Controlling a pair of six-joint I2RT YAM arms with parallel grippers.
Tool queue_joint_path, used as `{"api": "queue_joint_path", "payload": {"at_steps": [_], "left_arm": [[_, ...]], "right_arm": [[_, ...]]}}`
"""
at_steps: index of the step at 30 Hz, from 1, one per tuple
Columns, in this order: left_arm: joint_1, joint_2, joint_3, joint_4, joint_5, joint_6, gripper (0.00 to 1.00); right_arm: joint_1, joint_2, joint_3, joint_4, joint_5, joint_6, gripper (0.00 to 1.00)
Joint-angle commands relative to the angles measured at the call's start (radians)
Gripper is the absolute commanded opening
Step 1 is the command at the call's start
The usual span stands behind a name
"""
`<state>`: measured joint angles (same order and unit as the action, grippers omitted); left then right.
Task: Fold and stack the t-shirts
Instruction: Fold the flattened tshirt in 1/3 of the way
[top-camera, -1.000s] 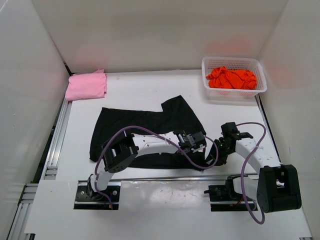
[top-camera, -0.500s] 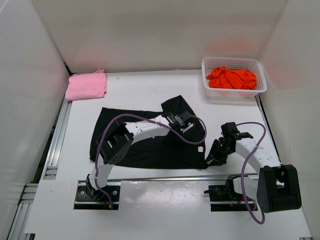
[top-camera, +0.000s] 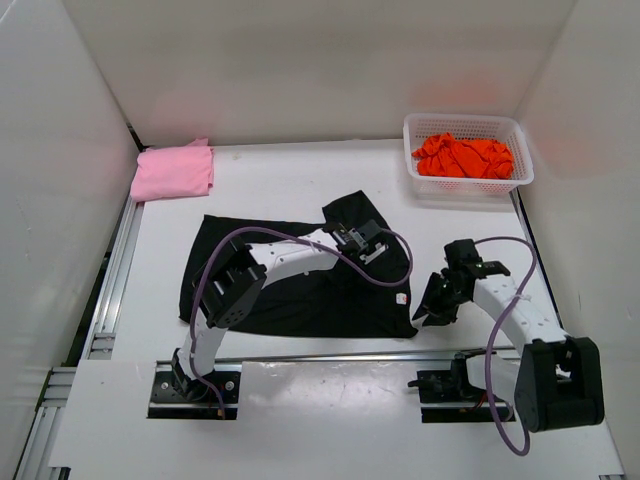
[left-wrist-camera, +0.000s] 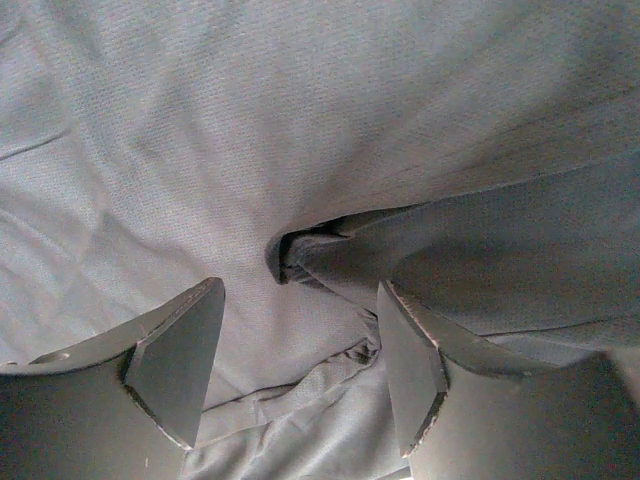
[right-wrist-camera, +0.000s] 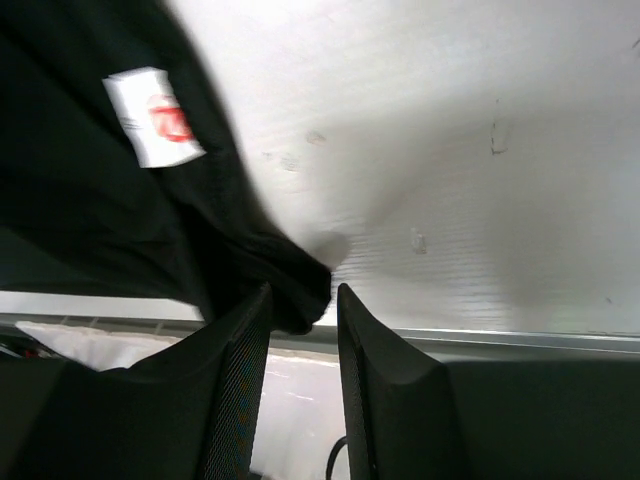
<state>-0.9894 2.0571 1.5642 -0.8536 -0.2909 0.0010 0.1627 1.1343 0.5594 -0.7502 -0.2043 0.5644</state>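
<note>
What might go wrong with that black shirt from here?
The right end effector seems about to pinch only the very corner of the black shirt, so the cloth could slip out when pulled. The left end effector hangs open over a doubled-over fold, so it might grab two layers at once and leave the fold crooked.

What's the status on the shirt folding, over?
Left gripper open above the black t-shirt. Right gripper part open at its near right corner. Pink t-shirt folded far left; orange t-shirt bunched in basket.
</note>
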Motion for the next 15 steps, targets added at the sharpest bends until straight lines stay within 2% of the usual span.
{"api": "queue_joint_path", "payload": {"at_steps": [1,3,6,9,10,13,15], "left_arm": [[0.021,-0.012,0.046,0.008,-0.033,-0.001,0.74],[0.032,0.009,0.056,0.008,-0.033,-0.001,0.74],[0.041,0.020,0.077,0.008,-0.033,-0.001,0.75],[0.041,0.041,0.088,0.008,-0.042,-0.001,0.77],[0.041,0.041,0.088,0.008,-0.042,-0.001,0.77],[0.041,0.061,0.088,0.008,-0.042,-0.001,0.78],[0.041,0.073,0.097,0.008,-0.054,-0.001,0.78]], "right_arm": [[-0.005,-0.062,0.085,-0.021,0.034,-0.021,0.37],[-0.005,-0.073,0.114,-0.021,0.034,-0.021,0.37],[0.020,-0.064,0.134,-0.002,-0.009,-0.031,0.32],[0.070,-0.021,0.155,0.052,-0.061,-0.031,0.24],[0.087,-0.005,0.155,0.077,-0.061,-0.018,0.16],[0.167,0.076,0.183,0.124,-0.086,0.006,0.04],[0.193,0.111,0.207,0.149,-0.086,0.020,0.01]]}}
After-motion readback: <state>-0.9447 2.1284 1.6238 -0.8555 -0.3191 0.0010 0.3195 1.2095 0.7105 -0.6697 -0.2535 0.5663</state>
